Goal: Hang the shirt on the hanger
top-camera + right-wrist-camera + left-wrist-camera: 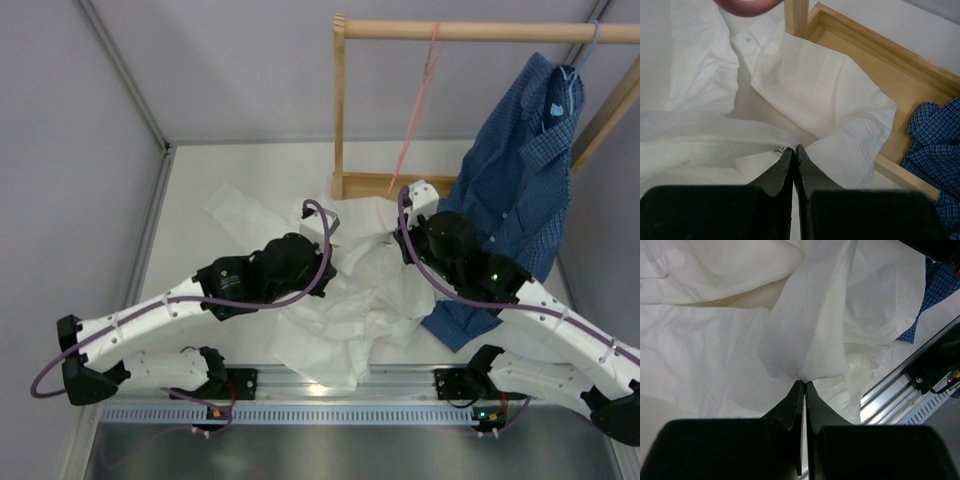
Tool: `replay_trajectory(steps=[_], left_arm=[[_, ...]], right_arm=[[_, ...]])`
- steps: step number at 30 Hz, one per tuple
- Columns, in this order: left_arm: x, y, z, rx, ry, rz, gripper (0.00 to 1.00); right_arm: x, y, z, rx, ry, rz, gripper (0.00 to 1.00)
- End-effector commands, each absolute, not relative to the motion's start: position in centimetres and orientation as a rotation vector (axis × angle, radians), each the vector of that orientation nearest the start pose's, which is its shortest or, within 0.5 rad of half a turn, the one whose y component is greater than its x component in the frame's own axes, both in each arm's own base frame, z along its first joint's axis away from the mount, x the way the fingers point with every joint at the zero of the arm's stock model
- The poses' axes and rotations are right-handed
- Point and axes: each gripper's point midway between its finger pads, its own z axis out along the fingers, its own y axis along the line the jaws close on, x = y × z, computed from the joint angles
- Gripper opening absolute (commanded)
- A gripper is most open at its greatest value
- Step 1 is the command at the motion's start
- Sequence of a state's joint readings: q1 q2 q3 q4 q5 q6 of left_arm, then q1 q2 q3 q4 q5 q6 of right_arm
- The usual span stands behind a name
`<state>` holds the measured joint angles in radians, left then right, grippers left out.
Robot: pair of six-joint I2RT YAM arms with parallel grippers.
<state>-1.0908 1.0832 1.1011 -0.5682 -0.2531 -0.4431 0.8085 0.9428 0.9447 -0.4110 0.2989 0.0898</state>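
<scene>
Across the middle of the white table (190,200), from the rack's base to the near edge by the metal rail (350,385): the white shirt (340,310), crumpled in loose folds, on no hanger. Bare tabletop to its left, open as far as the grey side wall. Less room on the right, crowded by hanging cloth.

At the far edge, the wooden rack (339,110): post upright, crossbar along the top, low frame as a base. One white fold draped over the frame's near edge and into it.

On the right, the blue checked shirt (520,170), hung from the crossbar, with its tail down on the table and touching the white fabric's right edge.

Over the white shirt, both arms reaching in from the near corners, wrists close together but apart.

Left gripper (804,382): fingers pressed together, pinching a peak of white fabric that fans out from the tips.

Right gripper (795,149): likewise closed, nipping a stitched hem edge drawn in from the left.

Between the post and the blue shirt, the pink hanger (418,105), hooked on the crossbar, seen nearly edge-on, its lower end near the right wrist, with open air on either side.

At the crossbar's right end, the light blue hanger (593,40), only its hook showing above the blue collar.
</scene>
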Motion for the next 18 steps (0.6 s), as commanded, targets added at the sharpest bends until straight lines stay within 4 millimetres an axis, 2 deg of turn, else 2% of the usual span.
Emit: replay_trajectory(steps=[1,3,4,7,8,10,11,12,15,17,18], left_arm=[[16.7,-26.0,24.1,0.496,2.215,-0.383,0.0],[16.2,-25.7,24.0,0.508,2.229,-0.314,0.0],[16.5,-24.9,23.4,0.497,2.244,-0.225,0.0],[17.0,-25.3,24.2,0.547,2.217,-0.189,0.0],[17.2,-25.9,25.7,0.547,2.192,-0.218,0.0],[17.6,-26.6,27.0,0.595,2.159,-0.215,0.0],[17.7,-27.4,29.1,0.596,2.125,-0.27,0.0],[17.7,-28.0,29.9,0.611,2.113,-0.287,0.0],[17.0,-30.0,33.0,0.701,2.065,-0.403,0.0],[16.9,-30.2,33.0,0.731,2.068,-0.398,0.0],[16.4,-30.4,32.1,0.777,2.088,-0.413,0.0]], right_arm=[[25.6,20.5,27.3,-0.506,1.844,0.341,0.0],[25.3,21.0,26.8,-0.546,1.851,0.358,0.0],[25.2,21.2,26.3,-0.565,1.857,0.361,0.0],[25.3,21.4,25.1,-0.587,1.884,0.348,0.0],[25.6,21.1,24.8,-0.578,1.892,0.318,0.0],[26.4,20.7,23.5,-0.567,1.927,0.252,0.0],[27.1,20.0,23.2,-0.533,1.939,0.193,0.0],[27.5,19.7,22.9,-0.516,1.951,0.166,0.0],[29.2,19.0,22.2,-0.445,1.991,0.116,0.0],[30.2,18.8,22.6,-0.397,1.992,0.11,0.0],[30.5,18.9,23.2,-0.376,1.975,0.118,0.0]])
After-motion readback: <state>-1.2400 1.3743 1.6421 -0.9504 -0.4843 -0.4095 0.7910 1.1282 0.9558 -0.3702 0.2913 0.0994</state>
